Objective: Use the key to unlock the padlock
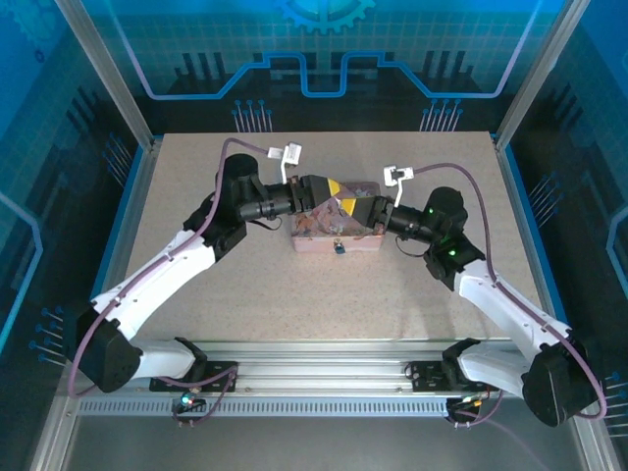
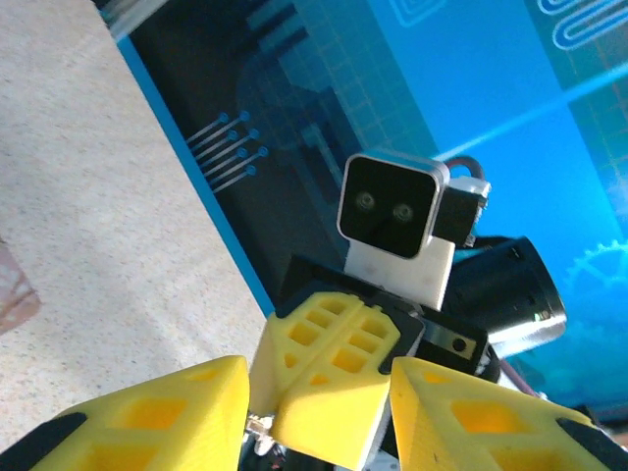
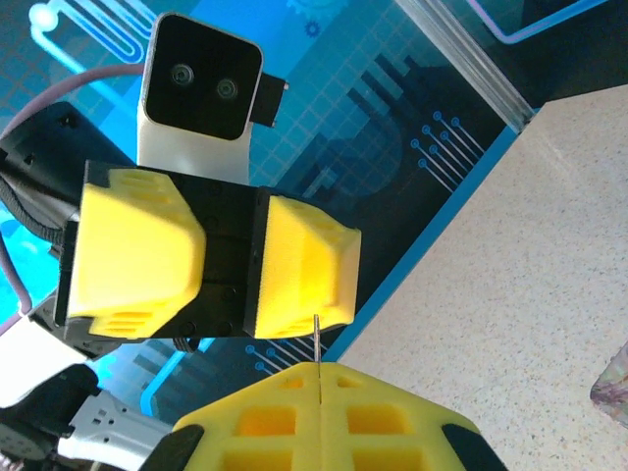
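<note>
1. We are seeing the left fingers (image 3: 304, 260) standing partly apart.
2. The right fingers (image 3: 265, 422) are pinching a thin key (image 3: 317, 343), facing the left ones closely.
3. The padlock (image 1: 339, 248) is sitting against the pink tin's (image 1: 314, 234) near side, mid-tabletop (image 1: 422, 289).

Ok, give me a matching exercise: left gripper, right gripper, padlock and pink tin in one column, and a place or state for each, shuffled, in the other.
Things:
1. left gripper
2. right gripper
3. padlock
4. pink tin

Places or states:
A. at the tin's near edge
B. shut on the thin metal key
C. lying beneath both grippers
D. fingers apart

Pairs: 1-D, 2-B, 3-A, 4-C.
</note>
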Motion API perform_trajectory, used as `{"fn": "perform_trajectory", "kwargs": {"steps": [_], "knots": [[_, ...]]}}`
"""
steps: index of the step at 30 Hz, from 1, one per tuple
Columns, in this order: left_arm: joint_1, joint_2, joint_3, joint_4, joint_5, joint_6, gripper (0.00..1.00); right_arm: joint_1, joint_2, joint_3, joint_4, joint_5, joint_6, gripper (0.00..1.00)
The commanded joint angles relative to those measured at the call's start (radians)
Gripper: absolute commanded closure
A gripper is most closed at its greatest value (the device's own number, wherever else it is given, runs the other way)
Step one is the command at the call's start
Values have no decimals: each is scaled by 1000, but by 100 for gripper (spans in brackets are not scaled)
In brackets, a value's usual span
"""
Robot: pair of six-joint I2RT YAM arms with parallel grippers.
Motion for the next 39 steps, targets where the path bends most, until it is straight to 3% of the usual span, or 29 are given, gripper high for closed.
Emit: {"fn": "perform_trajectory", "kwargs": {"steps": [1,10,17,29,39], "knots": [[2,18,32,-30,92,0,59,-21,-7,39,-56,-66,-47,100],[2,26,27,-41,105,6,72,-29,-10,47,-45,-80,-42,100],[4,20,23,-88,72,41,61,-28,-24,52,-46,-101,-46,100],[29,13,16,-58,40,19,51,-29,-47,33,-68,-114,-60,100],[22,31,10,-51,100,10,64,-30,-32,45,-67,-110,-63,100]]}}
